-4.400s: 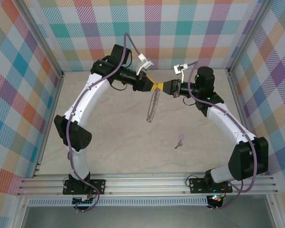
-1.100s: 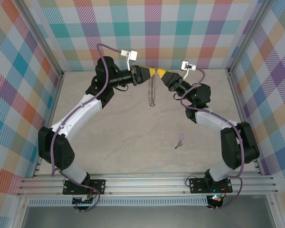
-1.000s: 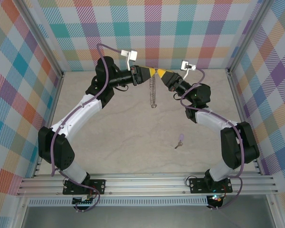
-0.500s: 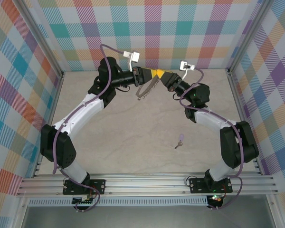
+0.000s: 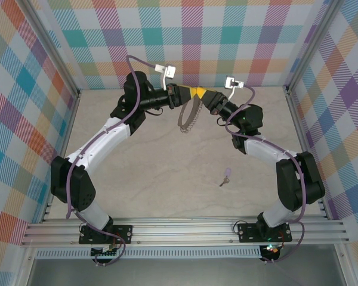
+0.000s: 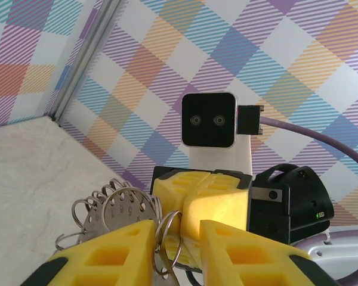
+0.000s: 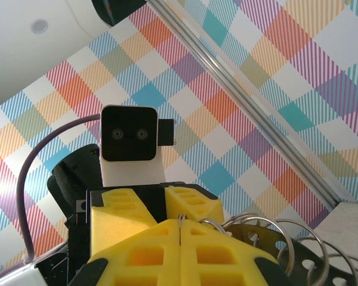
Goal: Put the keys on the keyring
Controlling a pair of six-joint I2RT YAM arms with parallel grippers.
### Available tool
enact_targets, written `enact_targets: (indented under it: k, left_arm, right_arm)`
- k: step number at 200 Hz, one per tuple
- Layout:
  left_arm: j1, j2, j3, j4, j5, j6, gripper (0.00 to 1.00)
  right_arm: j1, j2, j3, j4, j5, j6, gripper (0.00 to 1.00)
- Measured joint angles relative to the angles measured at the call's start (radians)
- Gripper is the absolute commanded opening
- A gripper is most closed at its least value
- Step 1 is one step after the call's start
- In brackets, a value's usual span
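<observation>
Above the far desk (image 5: 149, 161), the keyring (image 5: 188, 116) is clenched by the right pincer (image 7: 179, 229) (left pincer (image 6: 178, 229): grip cannot be told); loosed early, it could be dropped. The key (image 5: 227, 174) lies nearer.

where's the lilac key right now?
Top external view: the key lies on the table, right of centre on the near half, alone, well apart from the keyring up at the back.

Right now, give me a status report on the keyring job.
Right gripper: jaws shut on the keyring. Left gripper: jaws around its rim, grip unclear. Lilac key lying on the table, nothing over it.
</observation>
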Motion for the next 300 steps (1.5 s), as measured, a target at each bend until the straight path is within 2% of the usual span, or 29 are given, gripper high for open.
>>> enact_targets:
  k: [20, 64, 88, 165, 266, 300]
  left_arm:
    - [0.000, 0.000, 0.000, -0.008, 0.000, 0.008, 0.25]
    - [0.002, -0.012, 0.000, -0.019, -0.006, 0.013, 0.38]
    - [0.005, -0.024, 0.000, -0.019, -0.007, 0.016, 0.39]
    - [0.008, -0.035, -0.002, -0.025, -0.003, 0.016, 0.27]
    - [0.014, -0.035, -0.010, -0.022, 0.016, 0.015, 0.19]
    - [0.015, -0.035, -0.010, -0.023, 0.016, 0.016, 0.09]
  right_arm:
    - [0.000, 0.000, 0.000, -0.008, 0.000, 0.000, 0.00]
    - [0.000, -0.001, 0.000, -0.014, 0.000, -0.004, 0.00]
    - [0.000, -0.001, 0.000, -0.014, 0.000, -0.008, 0.00]
    - [0.000, -0.008, 0.000, -0.014, 0.000, -0.009, 0.00]
    - [0.000, -0.008, 0.000, -0.013, -0.005, -0.008, 0.00]
    - [0.000, -0.008, 0.000, -0.009, -0.008, -0.008, 0.00]
